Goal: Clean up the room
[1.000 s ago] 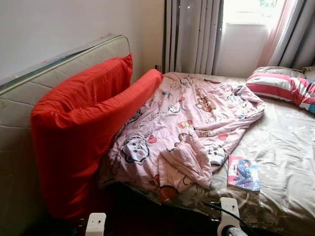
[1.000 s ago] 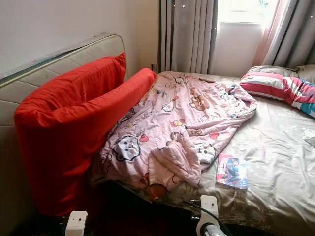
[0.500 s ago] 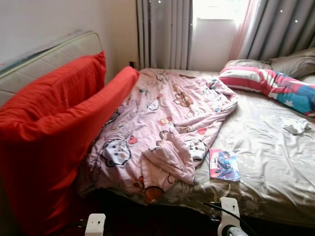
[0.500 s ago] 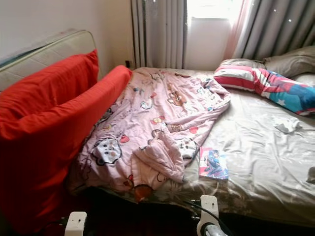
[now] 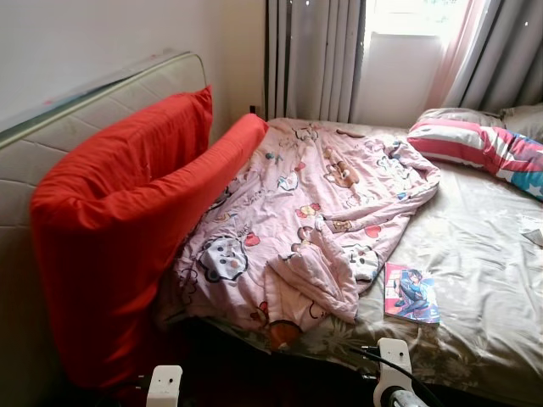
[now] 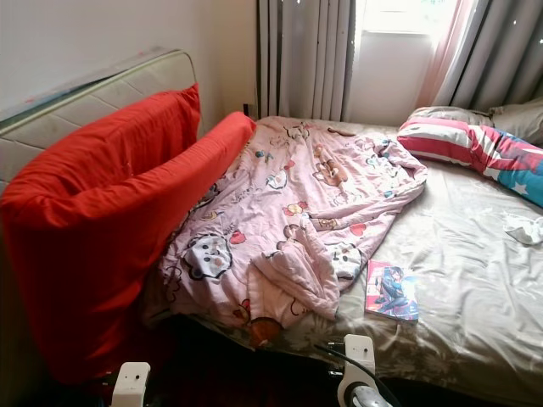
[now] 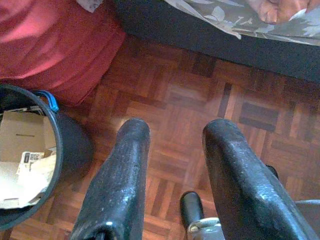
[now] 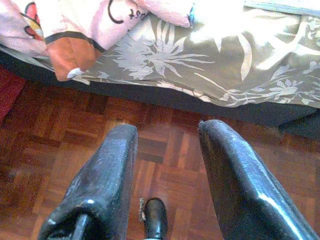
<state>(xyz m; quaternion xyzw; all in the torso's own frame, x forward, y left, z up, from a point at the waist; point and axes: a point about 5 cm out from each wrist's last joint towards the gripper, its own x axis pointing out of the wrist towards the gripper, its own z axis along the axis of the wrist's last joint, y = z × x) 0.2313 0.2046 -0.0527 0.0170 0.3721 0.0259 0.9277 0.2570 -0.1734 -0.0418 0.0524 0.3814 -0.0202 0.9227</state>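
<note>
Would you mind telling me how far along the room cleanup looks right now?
Nothing looks done yet. Nothing is in hand: the left gripper and right gripper hang open above the floor. Left to do: the pink blanket lies rumpled, and a book and white scrap sit on the bed.

Both arms hanging low. Left gripper (image 7: 172, 135) pointing downward, black fingers (image 7: 125, 165) spread apart, gripping nothing. Right gripper (image 8: 167, 132) likewise aimed down, fingers (image 8: 225, 165) parted and empty.
</note>
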